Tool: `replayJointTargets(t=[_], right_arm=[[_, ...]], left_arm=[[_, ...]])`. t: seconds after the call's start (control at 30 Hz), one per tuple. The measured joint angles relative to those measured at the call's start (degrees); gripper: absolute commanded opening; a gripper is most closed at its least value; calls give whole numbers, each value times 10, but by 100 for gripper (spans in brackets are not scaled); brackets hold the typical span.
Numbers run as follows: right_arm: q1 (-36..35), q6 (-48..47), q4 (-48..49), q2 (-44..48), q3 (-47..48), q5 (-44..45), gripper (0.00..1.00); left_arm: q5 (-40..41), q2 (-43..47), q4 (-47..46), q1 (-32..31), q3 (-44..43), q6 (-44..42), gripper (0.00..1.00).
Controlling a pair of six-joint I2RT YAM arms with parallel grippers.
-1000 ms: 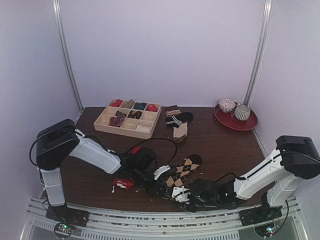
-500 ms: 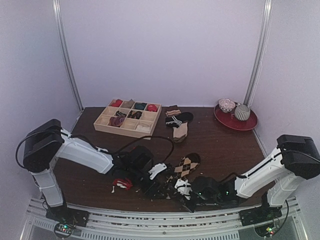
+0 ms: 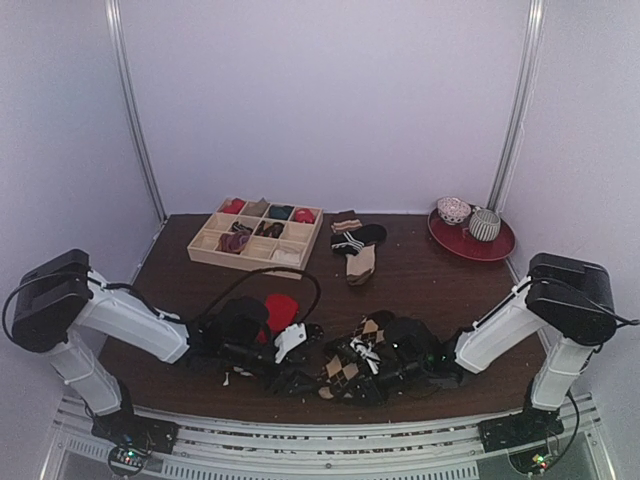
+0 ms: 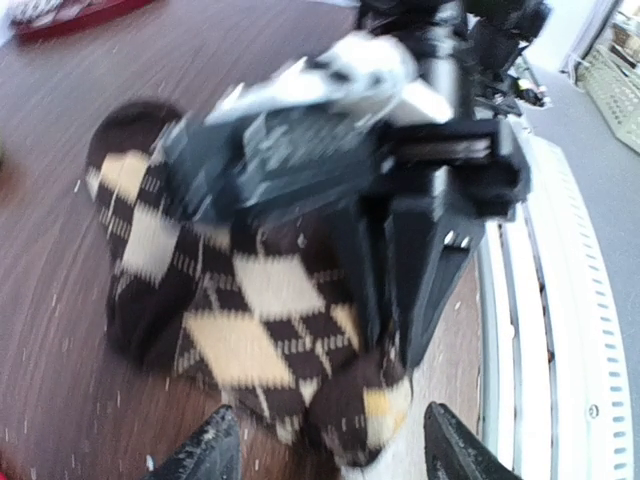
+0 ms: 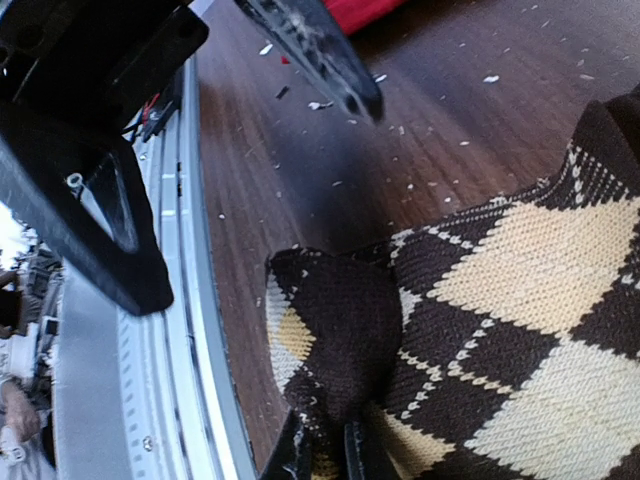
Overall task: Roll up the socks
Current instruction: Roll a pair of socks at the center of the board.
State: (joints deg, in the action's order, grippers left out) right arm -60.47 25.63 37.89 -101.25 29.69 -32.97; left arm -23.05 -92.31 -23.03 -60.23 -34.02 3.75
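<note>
Argyle sock [image 3: 340, 372] nr red sock [image 3: 281, 308]

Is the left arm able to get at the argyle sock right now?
Likely yes: the left gripper is open with the argyle sock directly ahead; the right gripper pinches it from the opposite side.

No legible text, label, brand, number or sign can be made out anywhere in these views.
</note>
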Motion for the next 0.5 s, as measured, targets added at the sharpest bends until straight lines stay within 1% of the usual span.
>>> replayJointTargets(t=[0.13, 0.23, 0.37, 0.5], right_arm=[[20, 6, 0, -30, 21, -76, 2], [33, 8, -2, -45, 31, -109, 2], [49, 15, -3, -61, 40, -148, 2], [59, 14, -20, -68, 49, -169, 2]], left_arm=[[-30, -39, -39, -3, -15, -24, 59], [-51, -65, -41, -10, -23, -38, 56], [-74, -71, -35, -24, -23, -46, 52], [-83, -81, -34, -30, -23, -47, 49]])
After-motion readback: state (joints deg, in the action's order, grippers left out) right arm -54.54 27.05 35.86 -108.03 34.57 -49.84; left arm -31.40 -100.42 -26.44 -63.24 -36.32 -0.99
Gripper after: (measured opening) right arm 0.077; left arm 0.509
